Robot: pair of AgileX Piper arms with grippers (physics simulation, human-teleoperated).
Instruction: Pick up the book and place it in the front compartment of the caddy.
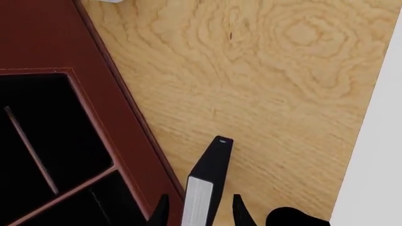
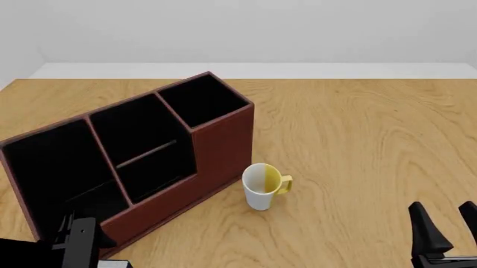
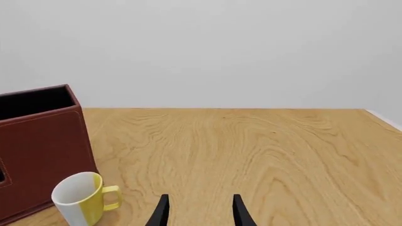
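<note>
book: edge-on between the left gripper fingers, beside the caddy near wall
right gripper: fingers apart, holding nothing, over bare surface
mug: upright beside caddy

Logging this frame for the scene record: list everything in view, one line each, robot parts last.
caddy: one, maroon with black interior, table's left half.
mug: one, white and yellow, upright just right of the caddy's front corner.
book: one, black cover, white page edges, between the left fingers beside the caddy's outer wall.
table: one, light wood.
left gripper: one, black, open around the book.
right gripper: one, black, open and empty, above the table's right side.
</note>
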